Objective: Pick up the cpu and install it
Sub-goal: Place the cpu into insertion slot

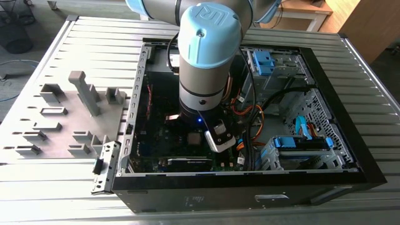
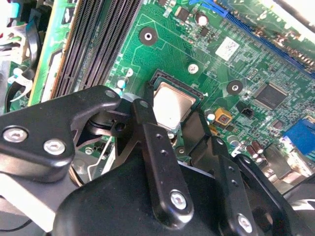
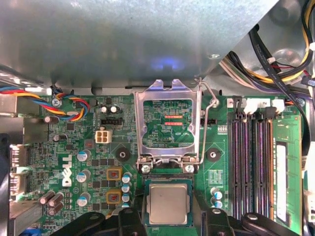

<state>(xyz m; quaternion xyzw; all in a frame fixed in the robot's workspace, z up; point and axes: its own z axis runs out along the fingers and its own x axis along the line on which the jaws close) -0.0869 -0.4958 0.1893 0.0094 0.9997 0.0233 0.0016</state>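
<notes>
Reaching down into the pc case [image 1: 237, 187], the gripper [image 2: 170, 117] straddles the cpu [image 3: 169, 204] lying on the mobo [image 3: 221, 177], w/ retention frame [image 3: 139, 123] open; can't tell if pinching.

At the exterior view's upper middle, the arm [image 1: 201, 70] is a grey tube under a pale blue cap [image 1: 209, 23], with a black collar below. In the second wrist view the gripper [image 2: 172, 112] is matte black links pinned by silver screws [image 2: 178, 199].
</notes>
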